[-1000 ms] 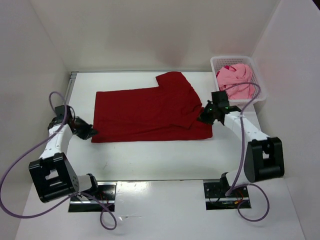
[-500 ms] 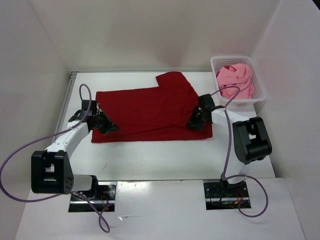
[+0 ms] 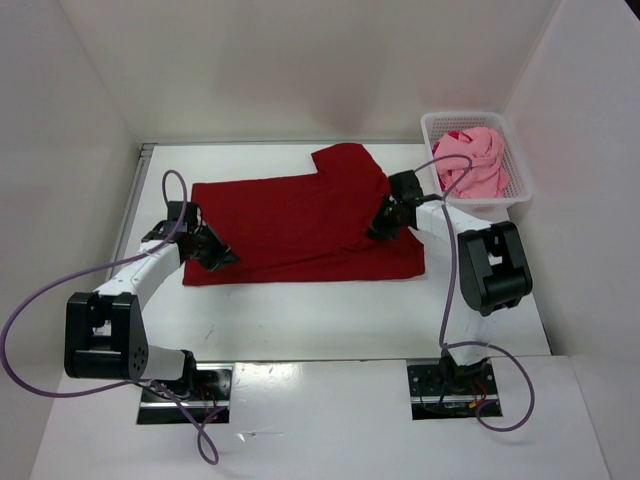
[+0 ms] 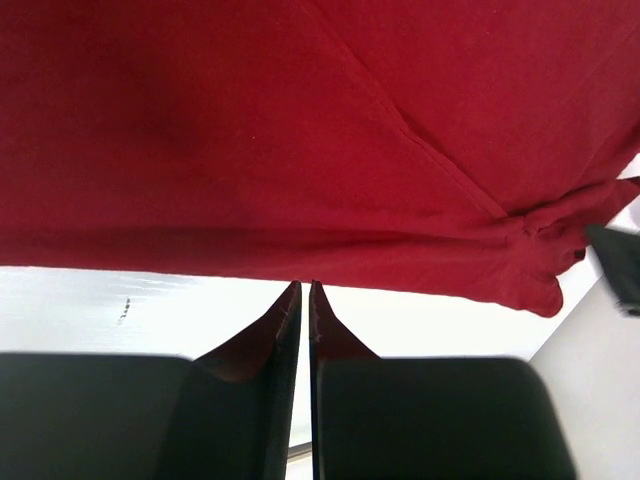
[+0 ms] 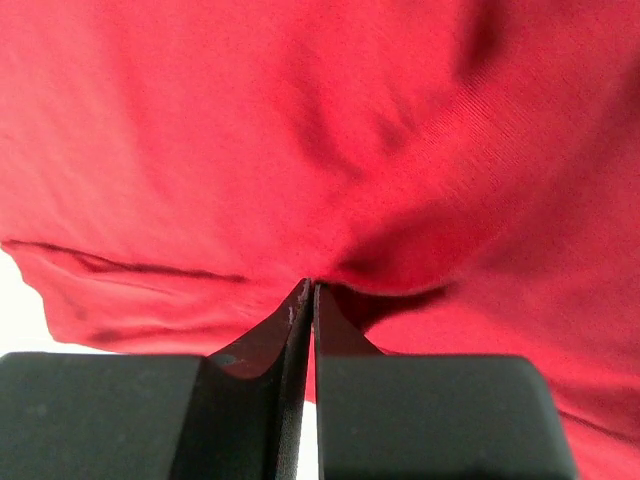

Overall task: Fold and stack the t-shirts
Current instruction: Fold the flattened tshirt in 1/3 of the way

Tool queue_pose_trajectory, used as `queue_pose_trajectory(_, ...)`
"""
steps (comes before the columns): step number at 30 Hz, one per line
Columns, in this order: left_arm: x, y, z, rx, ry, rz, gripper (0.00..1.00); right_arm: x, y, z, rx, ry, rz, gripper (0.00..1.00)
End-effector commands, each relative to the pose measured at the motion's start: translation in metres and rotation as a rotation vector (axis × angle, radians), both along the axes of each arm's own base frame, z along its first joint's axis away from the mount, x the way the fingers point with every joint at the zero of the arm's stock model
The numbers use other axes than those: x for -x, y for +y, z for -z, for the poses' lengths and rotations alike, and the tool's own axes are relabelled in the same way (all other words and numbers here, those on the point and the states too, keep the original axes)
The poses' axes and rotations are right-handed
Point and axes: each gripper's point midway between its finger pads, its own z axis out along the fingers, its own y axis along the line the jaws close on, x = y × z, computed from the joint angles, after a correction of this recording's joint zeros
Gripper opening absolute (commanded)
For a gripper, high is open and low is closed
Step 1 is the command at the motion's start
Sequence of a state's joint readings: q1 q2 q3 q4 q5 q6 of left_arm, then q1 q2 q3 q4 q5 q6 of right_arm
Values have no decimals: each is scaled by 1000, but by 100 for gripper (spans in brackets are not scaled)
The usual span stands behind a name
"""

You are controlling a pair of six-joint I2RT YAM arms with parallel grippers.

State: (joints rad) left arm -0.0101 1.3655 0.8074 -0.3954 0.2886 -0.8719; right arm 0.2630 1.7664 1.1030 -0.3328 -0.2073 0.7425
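From above, the dark red t-shirt lies spread flat across the middle of the table. Its long side runs left to right, and one sleeve sticks out toward the far edge. The light pink t-shirt is bunched up in the white basket, which sits at the table's far right corner, just beside the red shirt's right end. The left gripper is low over the shirt's near left corner. The right gripper is down on the cloth toward the shirt's right end, below the sleeve. Both arms reach in from the near edge.

In the left wrist view, the left gripper has its two fingers pressed together with only a thin slit between them. Their tips hover above the dark red t-shirt, near its hem. The hem looks flat there, and no cloth is caught between the tips. A seam runs diagonally across the fabric to a small bunched fold near the right side, and bare white table shows below the hem.

In the right wrist view, the right gripper is clenched as well, and here too no grip is seen. The dark red t-shirt has creases and a dark fold near the fingertips — no cloth is held. Red fabric fills nearly the whole view, with a sliver of white table at the lower left.
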Motion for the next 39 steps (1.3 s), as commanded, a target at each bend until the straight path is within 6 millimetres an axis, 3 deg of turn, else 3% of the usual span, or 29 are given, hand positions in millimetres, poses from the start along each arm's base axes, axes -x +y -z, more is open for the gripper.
queue_pose_trajectory(1, -2, 0, 2, 2, 0, -15, 12, -33, 24, -23, -22, -63, -40, 6)
queue_pose_trajectory(6, 0, 0, 1, 2, 0, -15, 12, -57, 58, -32, -21, -95, -99, 9)
queue_pose_trajectory(8, 2, 0, 2, 1, 9, -15, 12, -65, 61, -26, -24, -86, -90, 9)
queue_pose_trajectory(9, -2, 0, -5, 2, -11, -15, 12, -71, 68, -32, -31, -105, -99, 10)
queue_pose_trajectory(11, -4, 0, -8, 2, -20, -15, 12, -75, 70, -28, -27, -95, -99, 16)
queue_pose_trajectory(12, -4, 0, -8, 2, -20, -15, 13, -77, 76, -35, -34, -113, -108, 28)
queue_pose_trajectory(13, -4, 0, -8, 2, -20, -15, 13, -76, 75, -34, -27, -108, -116, 34)
queue_pose_trajectory(17, -8, -1, -16, -6, -42, -12, 14, -73, 73, -64, -19, -182, -114, 51)
queue_pose_trajectory(21, -8, -17, -23, -21, -60, 38, 14, -59, 57, -84, 23, -234, -95, 55)
queue_pose_trajectory(26, -3, -43, -13, -17, -22, 95, 16, -36, 40, -73, 63, -232, -78, 60)
queue_pose_trajectory(27, -4, -47, -11, -16, -25, 107, 16, -29, 37, -59, 68, -202, -73, 58)
queue_pose_trajectory(28, -5, -52, -14, -15, -34, 121, 16, -26, 36, -58, 67, -204, -73, 55)
queue_pose_trajectory(32, -8, -72, -6, -7, -16, 162, 16, -16, 35, -30, 69, -147, -74, 9)
queue_pose_trajectory(33, -7, -76, -3, -8, -13, 174, 16, -12, 35, -23, 72, -116, -81, 5)
queue_pose_trajectory(35, -9, -76, 4, -12, 9, 174, 16, -5, 30, -14, 90, -89, -77, 0)
queue_pose_trajectory(39, -5, -73, 20, -35, 49, 177, 16, 16, 15, -7, 124, -71, -47, 0)
